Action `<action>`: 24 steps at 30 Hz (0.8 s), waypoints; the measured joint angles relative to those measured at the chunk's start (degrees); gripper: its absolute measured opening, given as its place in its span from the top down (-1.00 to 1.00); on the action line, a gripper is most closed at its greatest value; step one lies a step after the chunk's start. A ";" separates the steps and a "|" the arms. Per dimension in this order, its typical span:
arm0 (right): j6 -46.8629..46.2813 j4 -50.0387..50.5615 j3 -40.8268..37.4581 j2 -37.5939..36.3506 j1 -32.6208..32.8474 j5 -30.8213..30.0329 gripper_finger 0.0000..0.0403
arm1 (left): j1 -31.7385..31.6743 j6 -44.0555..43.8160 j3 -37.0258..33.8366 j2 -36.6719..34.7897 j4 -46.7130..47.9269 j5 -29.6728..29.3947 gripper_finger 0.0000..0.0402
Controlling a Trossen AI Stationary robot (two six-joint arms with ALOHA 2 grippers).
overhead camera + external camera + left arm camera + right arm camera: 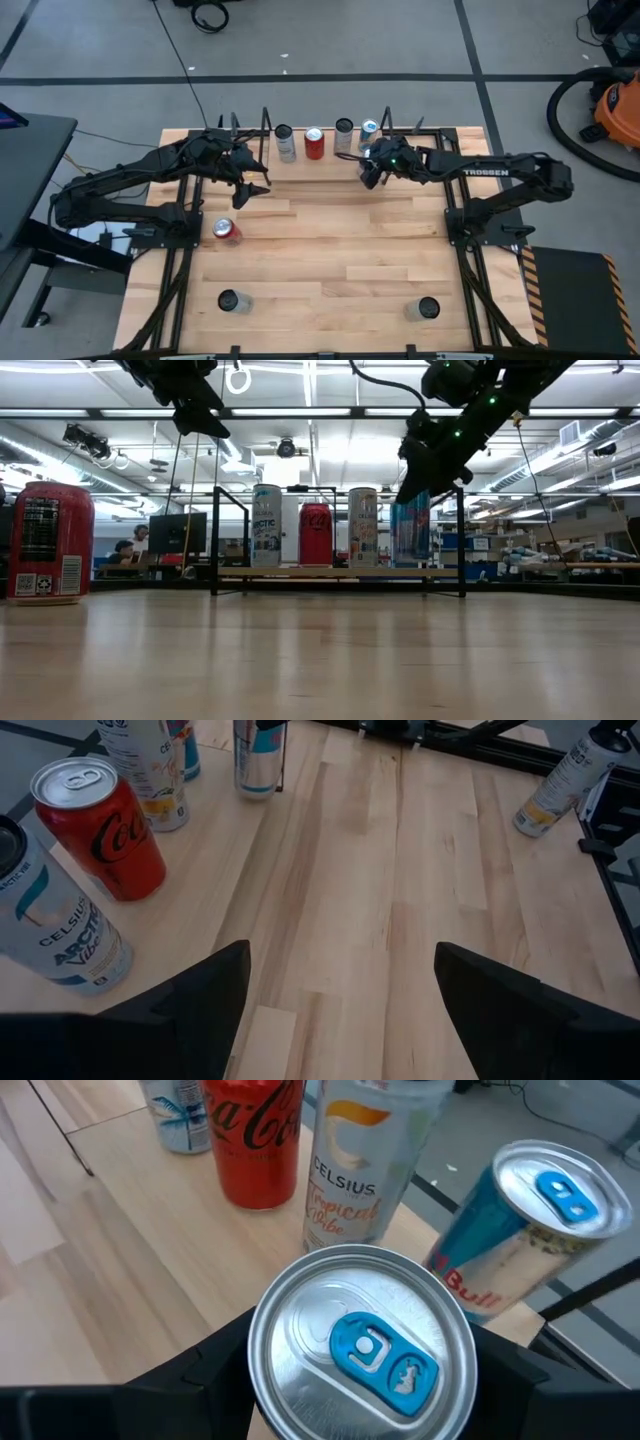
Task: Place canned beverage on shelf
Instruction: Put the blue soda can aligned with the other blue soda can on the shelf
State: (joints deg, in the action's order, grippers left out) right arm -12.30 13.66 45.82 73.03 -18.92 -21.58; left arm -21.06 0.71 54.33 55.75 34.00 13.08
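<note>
Four cans standing on the shelf (330, 160), three on the bench (330, 260).
Right end effector (360, 1370) is clasping a fifth can (362, 1342) at the shelf's three o'clock end; left end effector (340, 990) is hovering released.

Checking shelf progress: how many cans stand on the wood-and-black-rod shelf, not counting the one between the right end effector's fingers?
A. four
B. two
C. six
A: the high view shows four upright cans in a row on the light wood shelf with black rod ends, the red cola can second from the left.
</note>
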 joint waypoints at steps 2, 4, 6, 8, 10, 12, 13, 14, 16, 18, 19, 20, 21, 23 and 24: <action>0.73 -1.02 0.01 0.93 0.01 -0.08 -0.29 | 0.00 0.00 0.00 0.00 -0.02 0.00 -0.59; 1.39 -1.72 0.02 1.63 0.01 -0.31 -0.29 | 0.00 0.00 0.00 0.00 -0.01 0.00 -0.59; 1.82 -1.72 -0.02 1.71 0.01 -0.28 -0.29 | 0.00 -0.02 0.00 0.00 0.00 0.00 -0.59; 2.00 -1.70 -0.04 1.61 0.01 -0.96 -0.29 | 0.00 -0.02 0.00 0.00 0.00 0.00 -0.59; 2.20 -1.66 -0.11 1.14 -0.03 -1.22 -0.29 | 0.00 -0.02 0.00 0.00 0.02 0.00 -0.59; 3.04 -1.25 -0.23 0.31 -0.08 -1.09 -0.29 | 0.00 -0.02 0.02 0.00 0.02 0.00 -0.59; 3.27 -0.88 -0.29 -0.05 -0.08 -1.04 -0.29 | 0.00 -0.02 0.02 0.00 0.02 0.00 -0.59; 3.28 -0.73 -0.38 -0.44 -0.08 -1.02 -0.29 | 0.00 -0.02 0.02 0.00 0.02 0.00 -0.59; 3.24 -0.33 -0.42 -1.04 -0.12 -0.86 -0.29 | 0.00 -0.02 0.02 0.00 0.02 0.00 -0.59; 3.75 -0.32 -0.44 -1.24 -0.27 -0.81 -0.29 | 0.00 -0.04 0.02 0.00 0.02 0.00 -0.59; 4.11 -0.36 -0.46 -1.24 -0.42 -0.79 -0.29 | 0.00 -0.04 0.00 0.00 0.02 0.00 -0.59; 4.16 -0.45 -0.46 -1.24 -0.55 -0.79 -0.29 | 0.00 -0.04 0.02 0.00 0.02 0.00 -0.59; 4.13 -0.60 -0.46 -1.24 -0.73 -0.79 -0.29 | 0.00 -0.04 0.01 0.00 0.02 0.00 -0.59; 4.19 -0.88 -0.46 -1.24 -0.86 -0.82 -0.29 | 0.00 -0.04 0.02 0.00 0.02 0.00 -0.59; 4.28 -0.90 -0.46 -1.24 -0.87 -0.88 -0.30 | 0.00 -0.04 0.02 0.00 0.02 0.00 -0.59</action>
State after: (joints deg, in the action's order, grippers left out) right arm -8.02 12.77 45.36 71.79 -19.79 -22.47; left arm -21.06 0.67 54.35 55.75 34.02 13.08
